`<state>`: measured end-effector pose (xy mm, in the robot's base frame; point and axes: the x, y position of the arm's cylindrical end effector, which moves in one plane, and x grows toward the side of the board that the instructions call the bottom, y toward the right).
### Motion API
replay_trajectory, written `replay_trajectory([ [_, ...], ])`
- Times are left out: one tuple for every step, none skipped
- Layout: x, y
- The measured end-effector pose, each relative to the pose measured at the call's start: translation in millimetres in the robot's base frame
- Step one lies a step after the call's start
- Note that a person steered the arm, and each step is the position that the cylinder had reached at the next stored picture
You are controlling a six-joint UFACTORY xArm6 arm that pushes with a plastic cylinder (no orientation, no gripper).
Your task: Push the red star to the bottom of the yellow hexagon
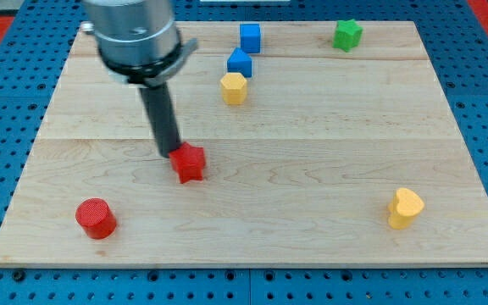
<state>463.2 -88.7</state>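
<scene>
The red star [190, 163] lies left of the board's middle. The yellow hexagon [234, 87] sits above it and a little to the right, near the view's top. My tip [169, 153] is at the red star's upper left edge, touching or nearly touching it. The rod rises from there to the grey arm body at the view's top left.
A blue block [240, 63] touches the yellow hexagon's top; a blue cube [250, 37] lies above that. A green star [347, 34] is at top right. A red cylinder [97, 218] lies at bottom left, a yellow heart-like block [405, 207] at bottom right. The wooden board [312, 144] rests on a blue pegboard.
</scene>
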Motion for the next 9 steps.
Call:
replay_trajectory([
  [38,-25],
  [57,11],
  [42,44],
  [6,52],
  [2,60],
  [30,70],
  [9,119],
  [-11,86],
  [-21,72],
])
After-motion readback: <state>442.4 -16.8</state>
